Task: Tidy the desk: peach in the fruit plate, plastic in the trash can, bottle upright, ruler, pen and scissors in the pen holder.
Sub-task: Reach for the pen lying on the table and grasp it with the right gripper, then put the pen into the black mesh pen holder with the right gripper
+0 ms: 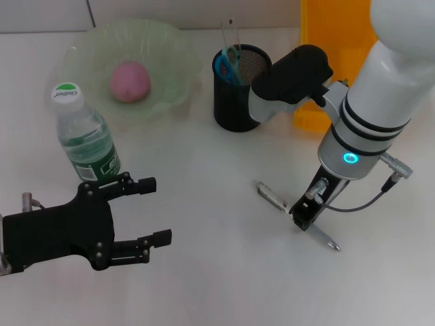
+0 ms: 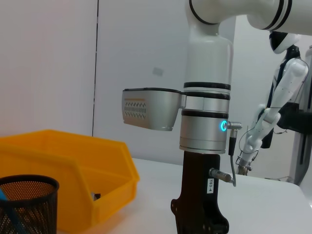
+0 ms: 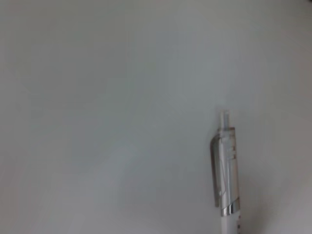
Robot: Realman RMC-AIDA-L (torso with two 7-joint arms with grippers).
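Note:
A clear pen (image 1: 273, 196) lies on the white desk, and my right gripper (image 1: 302, 217) stands straight down over its middle. The right wrist view shows the pen's clip end (image 3: 225, 175) flat on the desk. The black mesh pen holder (image 1: 238, 92) holds blue-handled scissors (image 1: 226, 66) and a clear ruler (image 1: 231, 34). A pink peach (image 1: 129, 81) rests in the green fruit plate (image 1: 173, 54). The bottle (image 1: 85, 139) stands upright with its white cap on. My left gripper (image 1: 153, 212) hangs open and empty near the bottle. Some plastic is in view.
The yellow trash can (image 1: 333, 54) stands behind the right arm, beside the pen holder. In the left wrist view it (image 2: 63, 165) sits behind the pen holder (image 2: 24, 204), with the right arm (image 2: 204, 122) upright to their side.

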